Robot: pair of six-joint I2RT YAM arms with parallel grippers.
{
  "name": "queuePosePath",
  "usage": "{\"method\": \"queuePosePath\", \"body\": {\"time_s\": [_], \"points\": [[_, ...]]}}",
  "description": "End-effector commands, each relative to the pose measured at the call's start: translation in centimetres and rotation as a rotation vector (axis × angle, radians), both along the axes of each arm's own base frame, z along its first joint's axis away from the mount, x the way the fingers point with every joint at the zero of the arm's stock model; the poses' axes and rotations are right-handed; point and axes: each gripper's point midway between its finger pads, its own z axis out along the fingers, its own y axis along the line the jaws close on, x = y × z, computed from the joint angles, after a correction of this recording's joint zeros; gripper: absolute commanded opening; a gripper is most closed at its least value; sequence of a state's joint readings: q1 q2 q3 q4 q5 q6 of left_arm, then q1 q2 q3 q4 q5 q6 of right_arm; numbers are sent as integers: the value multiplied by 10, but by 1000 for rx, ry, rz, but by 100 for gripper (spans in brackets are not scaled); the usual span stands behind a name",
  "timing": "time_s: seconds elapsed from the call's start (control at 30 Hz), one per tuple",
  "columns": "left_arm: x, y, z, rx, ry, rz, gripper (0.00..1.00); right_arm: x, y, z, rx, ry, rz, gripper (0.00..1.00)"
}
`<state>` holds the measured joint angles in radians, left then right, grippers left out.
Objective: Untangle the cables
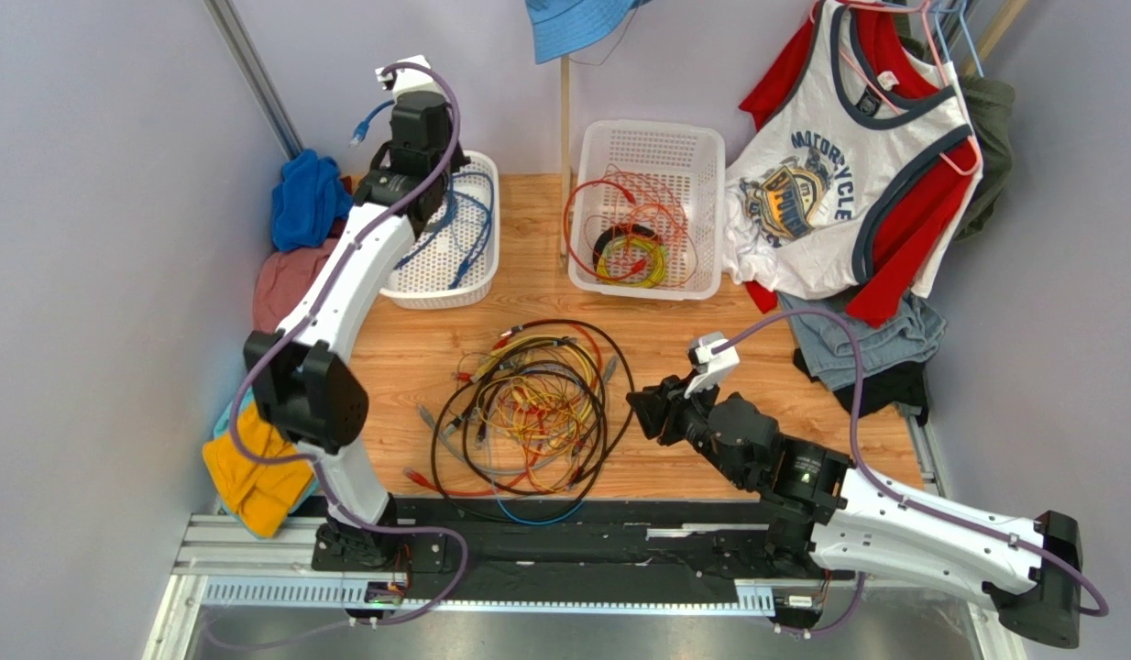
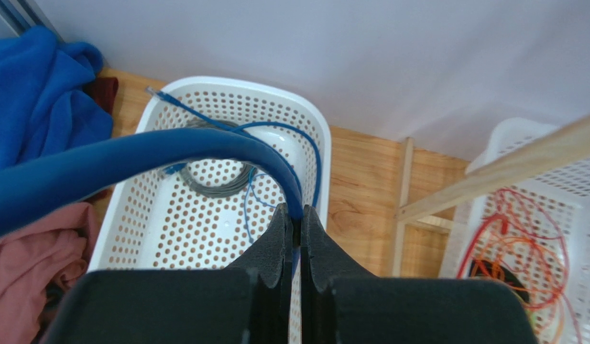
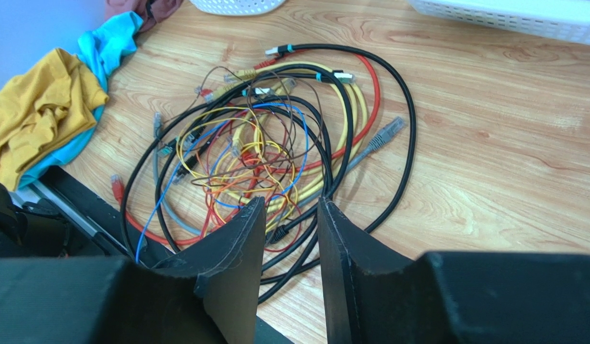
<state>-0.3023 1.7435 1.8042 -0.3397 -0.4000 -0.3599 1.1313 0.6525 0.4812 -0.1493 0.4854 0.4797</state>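
Blue cable (image 2: pixel 168 149) is pinched in the closed left gripper (image 2: pixel 296 215) above the white basket (image 2: pixel 226 82).
Release is best delayed until its slack hangs inside the rim. The tangled cables (image 1: pixel 530 406) are seen on the table (image 1: pixel 668 330) beside the right gripper (image 3: pixel 287 215), which is partly open and empty.

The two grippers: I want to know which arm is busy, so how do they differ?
The left gripper is shut on a blue cable; the right gripper is partly open and holds nothing. The left gripper hangs above the left white basket; the right gripper sits low beside the tangled cables on the table. Both are black.
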Motion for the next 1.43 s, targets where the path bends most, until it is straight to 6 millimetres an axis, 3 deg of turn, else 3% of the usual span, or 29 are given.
{"method": "queuePosePath", "body": {"time_s": [0.0, 0.07, 0.1, 0.13, 0.17, 0.2, 0.23, 0.27, 0.3, 0.33, 0.37, 0.43, 0.47, 0.53, 0.57, 0.6, 0.63, 0.67, 0.7, 0.73, 0.77, 0.8, 0.83, 0.87, 0.93, 1.07, 1.1, 1.27, 1.4], "points": [[43, -4, -38, -50, 56, -36, 0, 1, 1, -1, -3, 4, -10, 36], [59, -4, -45, -59, 68, -41, 0, 3, 2, -5, -16, 3, -17, 36], [68, -1, -75, -50, 133, -28, 0, 4, 2, -6, -24, 2, -18, 36], [75, 0, -69, -58, 125, -30, 0, 6, 3, -5, -21, -3, -21, 36], [78, 5, -97, -69, 207, -12, 25, 7, 5, -8, -36, 1, -21, 36], [81, 8, -85, -86, 191, 8, 38, 8, 4, -10, -49, -2, -22, 36], [80, 12, -88, -104, 209, 37, 57, 9, 5, -8, -49, -6, -24, 36], [77, 16, -78, -104, 196, 54, 66, 10, 6, -8, -56, -6, -25, 35], [73, 19, -74, -102, 187, 62, 98, 11, 6, -7, -59, -9, -27, 35], [69, 21, -63, -106, 162, 69, 99, 11, 7, -6, -55, -11, -27, 35], [61, 25, -27, -118, 77, 72, 99, 11, 6, -5, -52, -14, -26, 35], [45, 29, -15, -123, 52, 82, 99, 10, 7, -3, -42, -15, -24, 35], [26, 29, 21, -146, -18, 64, 99, 10, 7, -3, -39, -13, -24, 34], [4, 23, 18, -149, -9, 40, 99, 9, 5, -1, -21, -14, -27, 34], [-20, 12, 51, -164, -86, -4, 99, 8, 3, 0, -18, -15, -29, 34], [-33, 4, 26, -147, -44, -30, 99, 8, 0, 3, -15, -18, -33, 34], [-47, -3, 27, -138, -55, -54, 99, 8, -4, 6, -10, -23, -44, 35], [-76, -15, 53, -159, -131, -89, 99, 8, -7, 9, -14, -32, -46, 38], [-89, -21, 18, -140, -73, -105, 99, 7, -12, 19, -7, -51, -49, 41], [-104, -27, 13, -157, -72, -119, 99, 8, -16, 25, -8, -64, -60, 42], [-132, -34, 24, -181, -104, -140, 99, 9, -22, 32, -15, -82, -77, 43], [-146, -38, -5, -172, -48, -151, 99, 10, -28, 41, -16, -91, -97, 44], [-164, -54, -17, -178, -16, -196, 99, 13, -37, 49, -10, -107, -136, 45], [-179, -52, -16, -180, -25, -200, 99, 14, -43, 55, -4, -114, -161, 45], [-206, -63, -54, -150, 75, -232, 99, 17, -56, 63, 3, -111, -222, 46], [-250, -72, -91, -132, 179, -307, 99, 20, -70, 74, 23, -116, -291, 48], [-257, -73, -106, -121, 204, -318, 99, 22, -71, 79, 4, -147, -290, 52], [-277, -69, -121, -110, 214, -344, 99, 32, -75, 95, -103, -202, -333, 61], [-281, -64, -118, -97, 207, -353, 99, 34, -59, 77, -237, -155, -274, 63]]}}
